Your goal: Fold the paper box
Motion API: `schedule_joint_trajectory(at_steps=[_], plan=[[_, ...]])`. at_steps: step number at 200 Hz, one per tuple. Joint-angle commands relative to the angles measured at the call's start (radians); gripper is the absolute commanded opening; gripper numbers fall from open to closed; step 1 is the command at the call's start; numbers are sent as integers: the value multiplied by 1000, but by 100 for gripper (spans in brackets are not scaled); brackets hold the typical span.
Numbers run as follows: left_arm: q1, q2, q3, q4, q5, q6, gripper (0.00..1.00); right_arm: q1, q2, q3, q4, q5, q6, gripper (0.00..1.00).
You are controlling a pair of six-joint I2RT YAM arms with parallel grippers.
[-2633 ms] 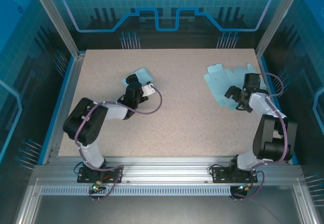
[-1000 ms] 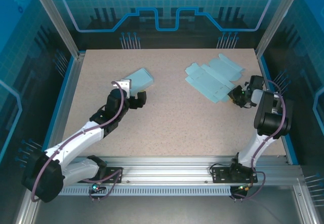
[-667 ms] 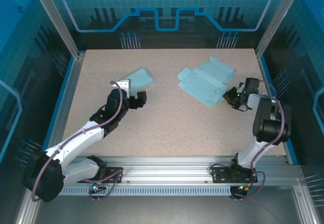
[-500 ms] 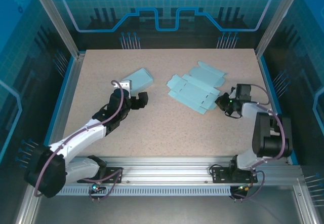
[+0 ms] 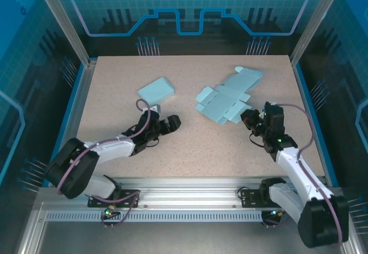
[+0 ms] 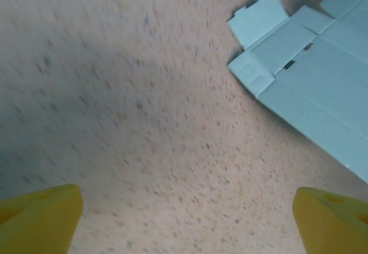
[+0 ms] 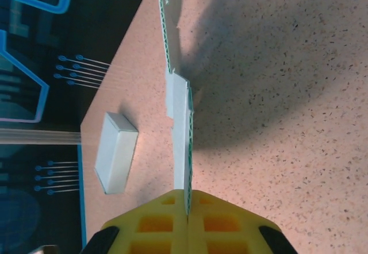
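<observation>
Paper box sheet [image 5: 227,96] sits unfolded on the worktop [image 5: 201,150], near edge clamped between the right fingers [image 7: 155,222]. Left fingers [image 6: 40,216] stand apart, empty.

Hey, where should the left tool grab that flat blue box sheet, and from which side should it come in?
Probably the small end flaps on the left edge of the sheet, approached from the left. They jut out free, facing the open left tool, while the right tool is shut on the opposite, right edge, so that pinch would balance it.
</observation>
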Motion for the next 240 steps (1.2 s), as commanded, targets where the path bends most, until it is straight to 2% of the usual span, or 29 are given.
schedule_joint_trajectory(at_steps=[1,28,60,106,143,181,200,240], plan=[[-70,44,15,144,-17,-132,99,53,-66,-33,-47,107,82,0],[-139,149,60,277,21,-209,99,125,-102,-76,-31,174,121,0],[-170,269,97,429,77,-306,99,201,-92,-112,-19,233,142,0],[-195,387,153,471,115,-378,97,301,-85,-145,3,319,169,0],[-205,460,185,536,136,-424,88,329,-53,-142,37,315,176,0],[-213,508,218,564,131,-447,86,361,-16,-116,53,312,175,0],[-213,526,215,611,126,-456,78,368,0,-103,52,305,167,0],[-199,505,182,649,93,-433,54,369,22,-100,33,310,138,0]])
